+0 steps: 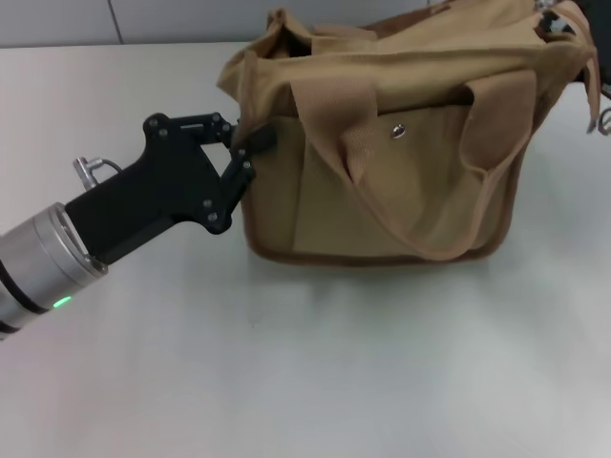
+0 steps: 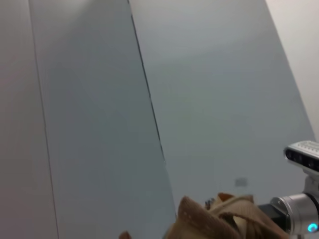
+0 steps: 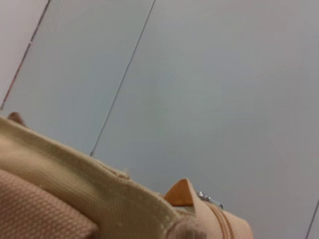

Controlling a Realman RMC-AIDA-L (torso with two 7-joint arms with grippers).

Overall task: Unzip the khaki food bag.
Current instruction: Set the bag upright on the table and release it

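- left arm silver wrist segment, green light, sits nearest the head camera at lower left; black left gripper [image 1: 250, 151] reaches up-right from it to the khaki food bag [image 1: 382, 143]
- left jaws pressed together on the bag's left end wall near the top edge, pinching canvas or a tab there; exactly what is caught is too small to tell
- right gripper [image 1: 594, 72]: only a dark sliver shows at the bag's far right top corner; can't tell how its jaws stand
- bag stands upright on the white table [image 1: 305, 382], upper centre to right of the head view, front pocket with silver snap [image 1: 398, 132] facing the camera
- long axis runs left-right across the table, zipper along the top on that same line; near webbing handle [image 1: 420, 191] flopped down over the front
- right wrist view: close on the bag's top seam, a small metal piece [image 3: 207, 198] at the seam end, probably the zipper pull
- step, my read: bracing stage, left holds the end steady, right positioned at the zipper end; can't tell if the zip is opened at all
- next likely needs the right jaws on the pull, drawn along the long axis toward the left end, left opening and letting go of the bag
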